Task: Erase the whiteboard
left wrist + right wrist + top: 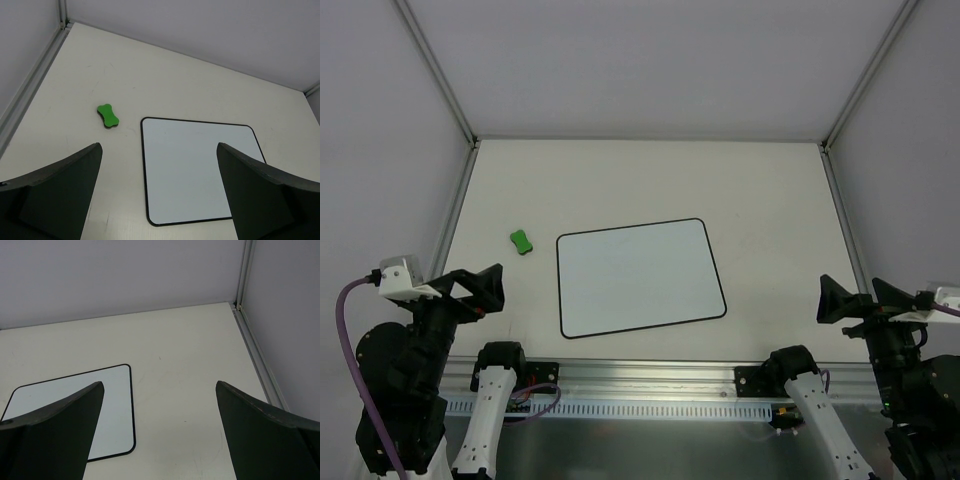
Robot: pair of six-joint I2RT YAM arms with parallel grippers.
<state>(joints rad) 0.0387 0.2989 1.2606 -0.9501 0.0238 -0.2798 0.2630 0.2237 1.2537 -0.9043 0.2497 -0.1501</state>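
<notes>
Whiteboard blank w/ green eraser near upper-L corner, not touching

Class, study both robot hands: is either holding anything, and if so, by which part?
Nothing is held. The left hand and right hand are both open and empty; the green eraser lies on the table beside the whiteboard, touched by neither.
</notes>
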